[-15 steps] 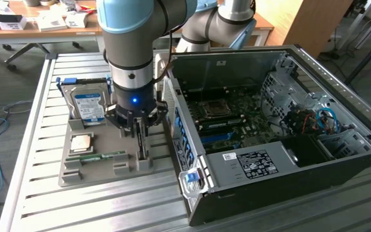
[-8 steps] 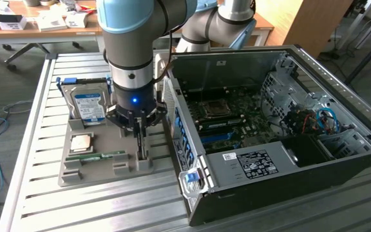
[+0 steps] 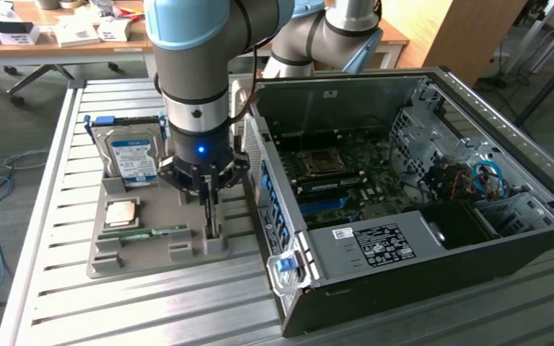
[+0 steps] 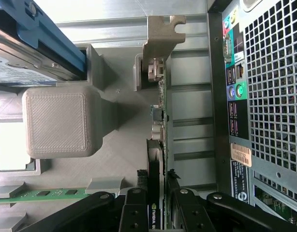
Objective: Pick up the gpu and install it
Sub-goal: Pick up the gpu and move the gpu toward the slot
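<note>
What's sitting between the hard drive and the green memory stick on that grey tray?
A square processor chip, lying flat on the tray; the exterior view shows it.

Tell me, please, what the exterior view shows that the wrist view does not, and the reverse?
From the exterior view: the arm and the open case with its motherboard.
From the wrist view: the case's rear ports and vent grille, the gpu's metal bracket, and the fingers set against both faces of the card.
In both: the gripper shut on the upright gpu in the grey holder, the hard drive, a square processor chip and the green memory stick.
</note>
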Robot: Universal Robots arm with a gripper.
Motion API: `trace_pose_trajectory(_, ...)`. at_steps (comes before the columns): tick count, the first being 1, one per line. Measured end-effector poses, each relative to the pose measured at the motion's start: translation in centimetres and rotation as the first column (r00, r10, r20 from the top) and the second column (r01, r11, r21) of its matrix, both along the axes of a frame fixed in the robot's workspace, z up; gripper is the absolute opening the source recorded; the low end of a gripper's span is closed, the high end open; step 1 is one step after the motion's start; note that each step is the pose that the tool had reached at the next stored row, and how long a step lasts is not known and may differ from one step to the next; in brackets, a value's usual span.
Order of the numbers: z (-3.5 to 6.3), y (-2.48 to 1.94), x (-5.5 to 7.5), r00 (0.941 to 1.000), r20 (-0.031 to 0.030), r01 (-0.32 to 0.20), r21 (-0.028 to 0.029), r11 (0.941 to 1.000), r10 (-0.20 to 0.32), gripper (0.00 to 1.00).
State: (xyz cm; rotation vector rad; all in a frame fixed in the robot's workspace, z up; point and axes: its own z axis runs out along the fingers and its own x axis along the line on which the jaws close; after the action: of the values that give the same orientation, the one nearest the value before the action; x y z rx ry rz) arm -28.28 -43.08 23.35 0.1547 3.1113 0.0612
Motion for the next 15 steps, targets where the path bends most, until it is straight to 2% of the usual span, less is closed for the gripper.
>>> trace_pose_trajectory(5, -0.01, 0.00, 0.04, 0.9999, 0.0000, -0.017, -0.0001, 0.9999, 0.017, 0.26)
trace_pose_trajectory(15, 0.00, 0.00, 0.05, 0.9998, 0.0000, -0.018, 0.0001, 0.9998, 0.018, 0.26)
